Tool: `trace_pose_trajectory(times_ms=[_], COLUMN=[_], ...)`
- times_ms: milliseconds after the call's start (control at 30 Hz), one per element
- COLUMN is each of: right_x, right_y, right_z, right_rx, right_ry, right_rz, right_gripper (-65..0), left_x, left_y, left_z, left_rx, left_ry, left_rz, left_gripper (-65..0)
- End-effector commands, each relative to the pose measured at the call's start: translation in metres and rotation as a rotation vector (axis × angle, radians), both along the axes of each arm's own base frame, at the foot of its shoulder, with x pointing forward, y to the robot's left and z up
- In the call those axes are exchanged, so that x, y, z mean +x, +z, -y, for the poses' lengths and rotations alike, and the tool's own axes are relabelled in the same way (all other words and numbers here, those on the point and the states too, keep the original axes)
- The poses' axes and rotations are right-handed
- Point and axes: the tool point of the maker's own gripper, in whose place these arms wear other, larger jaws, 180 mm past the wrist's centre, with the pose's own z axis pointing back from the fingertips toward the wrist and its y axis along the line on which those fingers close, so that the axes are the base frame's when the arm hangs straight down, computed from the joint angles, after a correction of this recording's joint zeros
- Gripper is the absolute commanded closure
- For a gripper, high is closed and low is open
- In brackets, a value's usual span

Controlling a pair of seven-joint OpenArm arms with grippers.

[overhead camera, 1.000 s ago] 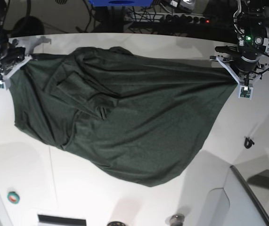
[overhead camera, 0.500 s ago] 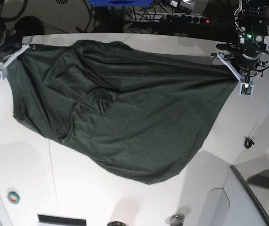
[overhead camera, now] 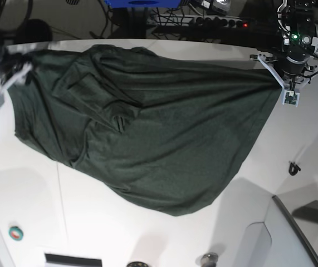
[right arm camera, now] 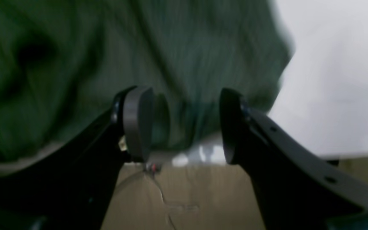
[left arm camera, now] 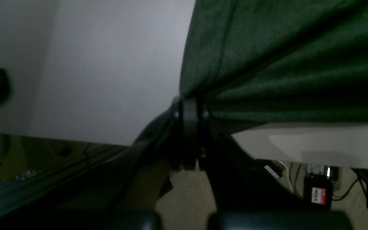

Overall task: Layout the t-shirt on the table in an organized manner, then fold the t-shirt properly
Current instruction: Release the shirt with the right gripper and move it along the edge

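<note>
The t-shirt lies spread but wrinkled across the far half of the table, one corner pulled taut toward the left gripper, whose jaws are clamped on that corner at the table's edge. The right gripper stands with jaws apart, the cloth behind them; that view is blurred. A red-and-white label under the table is unreadable.
</note>
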Motion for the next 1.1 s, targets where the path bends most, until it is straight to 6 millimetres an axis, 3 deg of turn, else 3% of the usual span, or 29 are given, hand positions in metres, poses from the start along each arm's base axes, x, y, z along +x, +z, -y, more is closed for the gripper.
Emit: trace_pose_trajectory(times_ms=[0,133,267,433,600,700,833,900,1067], right_x=[0.019,0.065,0.108,0.144,0.163,0.171,0.181,0.184,0.194], right_y=[0.01,0.009,0.008,0.014,0.028,0.035,0.025,0.011,-0.011], right_z=[0.012,0.021,0.036,0.047,0.051,0.054,0.057,0.06,0.037], right_rx=[-0.024,0.0,0.03,0.056,0.049,0.041,0.066,0.087,0.064], right_ry=[-0.007,-0.051,-0.114,-0.157,-0.163,-0.168,-0.206,-0.241,-0.152], right_rz=[0.05,0.096,0.114,0.131,0.198,0.248,0.241,0.212,0.148], right_gripper=[-28.2,-24.6,-29.6,-32.0,-32.0,-32.0,-32.1,-32.1,-31.8], left_x=[0.005,0.001,0.0,-0.003,-0.006,-0.007,-0.004,0.013,0.049], left_y=[0.009,0.006,0.006,0.001,-0.001,0.004,0.018,0.025,0.024], left_z=[-0.005,-0.006,-0.006,-0.008,-0.009,-0.022,-0.044,-0.041,-0.001], left_rx=[0.024,0.025,0.025,0.023,0.022,0.039,0.063,0.055,-0.014], left_ry=[-0.007,-0.005,-0.005,0.006,0.015,0.046,0.107,0.102,0.029], left_rz=[0.028,0.016,0.013,-0.002,-0.011,0.0,0.047,0.089,0.146], left_gripper=[0.0,0.0,0.0,0.0,-36.9,-56.6,-60.1,-59.9,-59.9])
